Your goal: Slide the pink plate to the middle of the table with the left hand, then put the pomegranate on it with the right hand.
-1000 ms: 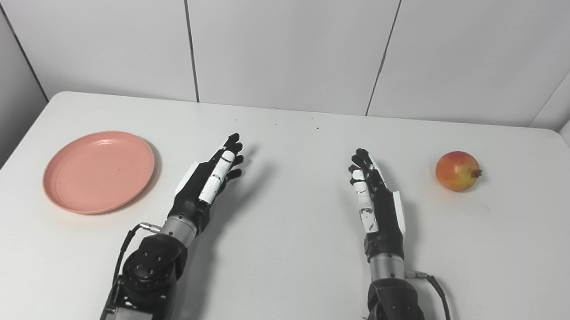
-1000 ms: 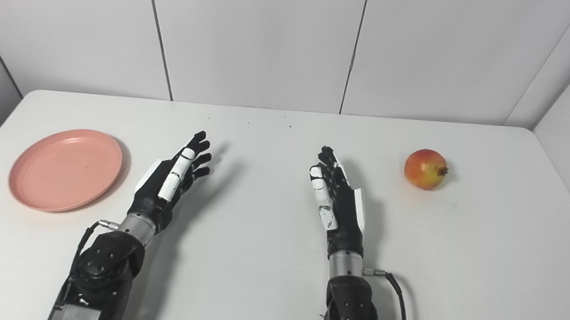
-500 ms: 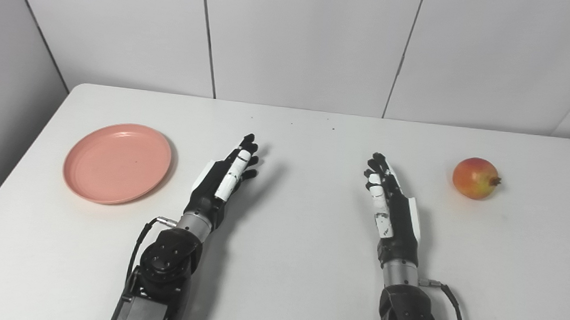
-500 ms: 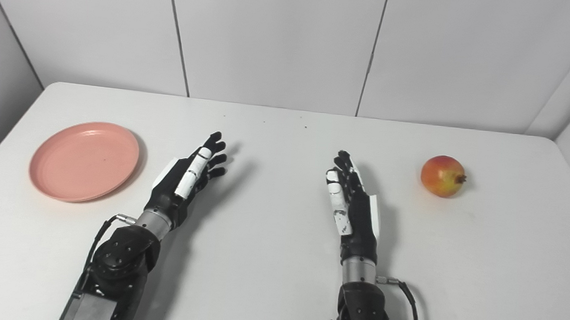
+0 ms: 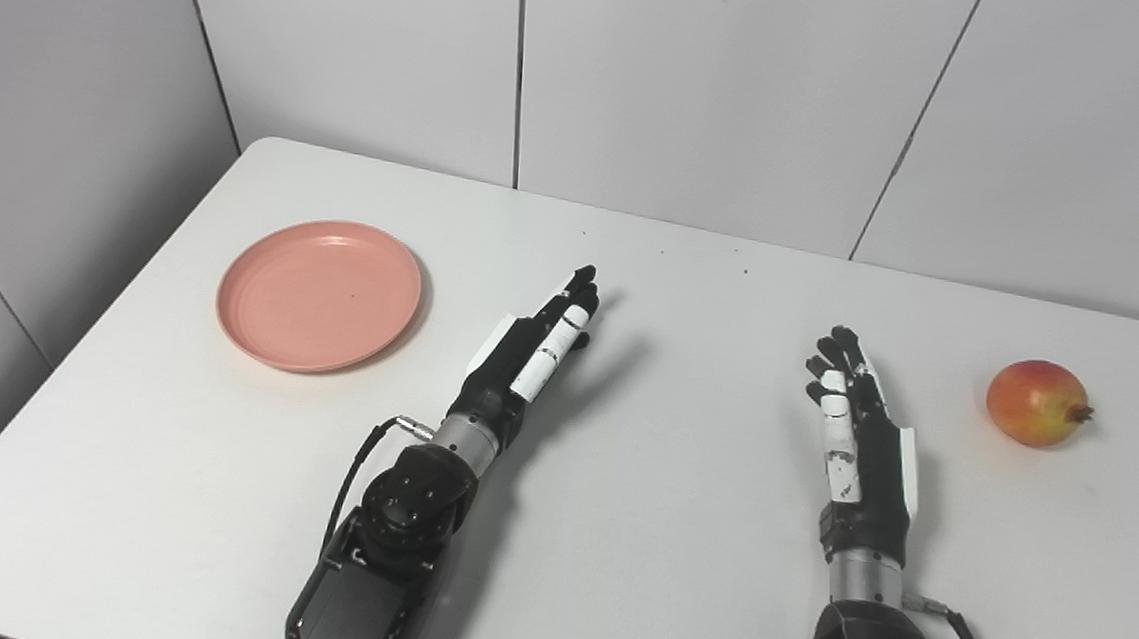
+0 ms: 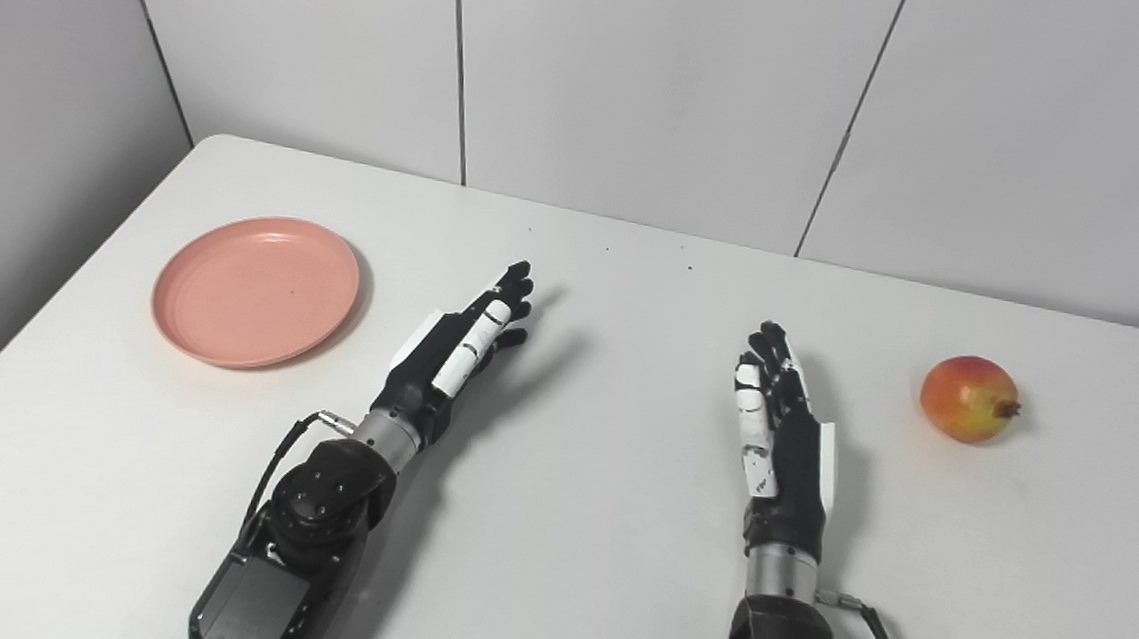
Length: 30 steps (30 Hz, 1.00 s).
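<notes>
The pink plate (image 5: 320, 294) lies flat and empty on the left part of the white table (image 5: 678, 488). The red-yellow pomegranate (image 5: 1036, 402) sits on the table at the far right. My left hand (image 5: 532, 351) is open, fingers stretched forward, to the right of the plate and apart from it. My right hand (image 5: 857, 432) is open, fingers pointing away, to the left of the pomegranate and apart from it. Neither hand holds anything.
White wall panels (image 5: 705, 98) stand right behind the table's far edge, and a wall runs along its left side. A black cable (image 6: 869, 621) trails from the right wrist.
The whole picture has shifted right: the camera has turned to the left. The plate, the pomegranate and both hands lie as before relative to each other.
</notes>
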Available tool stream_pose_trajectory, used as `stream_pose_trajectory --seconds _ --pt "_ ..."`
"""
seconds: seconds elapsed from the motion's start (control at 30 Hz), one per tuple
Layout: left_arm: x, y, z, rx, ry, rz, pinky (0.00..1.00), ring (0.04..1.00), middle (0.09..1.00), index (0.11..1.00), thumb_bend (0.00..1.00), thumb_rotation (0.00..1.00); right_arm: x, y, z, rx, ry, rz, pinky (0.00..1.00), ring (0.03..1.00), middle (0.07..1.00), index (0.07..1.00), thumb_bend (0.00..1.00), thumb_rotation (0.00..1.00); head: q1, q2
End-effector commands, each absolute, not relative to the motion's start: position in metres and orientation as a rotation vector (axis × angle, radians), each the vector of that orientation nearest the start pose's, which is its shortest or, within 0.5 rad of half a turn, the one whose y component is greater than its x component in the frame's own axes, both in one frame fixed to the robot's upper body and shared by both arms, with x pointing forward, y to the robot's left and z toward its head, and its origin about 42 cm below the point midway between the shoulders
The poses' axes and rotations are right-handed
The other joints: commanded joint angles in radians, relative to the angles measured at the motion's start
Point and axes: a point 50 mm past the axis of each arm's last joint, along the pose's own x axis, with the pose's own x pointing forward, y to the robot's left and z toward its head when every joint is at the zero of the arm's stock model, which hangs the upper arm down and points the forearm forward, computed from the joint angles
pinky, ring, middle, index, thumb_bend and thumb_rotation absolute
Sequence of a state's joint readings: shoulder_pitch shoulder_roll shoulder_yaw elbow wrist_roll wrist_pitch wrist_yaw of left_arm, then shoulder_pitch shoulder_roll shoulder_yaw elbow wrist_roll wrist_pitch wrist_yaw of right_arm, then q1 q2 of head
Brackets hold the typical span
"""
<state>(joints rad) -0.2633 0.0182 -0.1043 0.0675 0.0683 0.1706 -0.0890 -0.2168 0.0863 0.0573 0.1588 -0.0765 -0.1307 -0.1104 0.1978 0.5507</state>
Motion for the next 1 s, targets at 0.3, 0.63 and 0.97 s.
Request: stream_pose_trajectory --seconds 0.3,0.63,0.97 --pt "0.37 0.146 0.146 0.124 -0.069 -0.242 0.91 0.959 0.975 0.961 0.49 1.0 0.351 -0.161 0.121 0.021 -0.233 0.013 0.89 0.871 0.886 0.891 0.54 0.89 0.051 -0.036" --pt "0.365 0.138 0.141 0.175 -0.087 -0.205 0.92 0.962 0.98 0.971 0.52 1.0 0.351 -0.168 0.116 0.043 -0.228 0.012 0.92 0.89 0.905 0.909 0.51 0.87 0.113 -0.064" --pt "0.358 0.121 0.143 0.118 -0.109 -0.179 0.97 0.996 1.0 0.996 0.52 1.0 0.353 -0.179 0.11 0.049 -0.229 0.041 0.98 0.929 0.938 0.948 0.52 0.9 0.195 -0.093"
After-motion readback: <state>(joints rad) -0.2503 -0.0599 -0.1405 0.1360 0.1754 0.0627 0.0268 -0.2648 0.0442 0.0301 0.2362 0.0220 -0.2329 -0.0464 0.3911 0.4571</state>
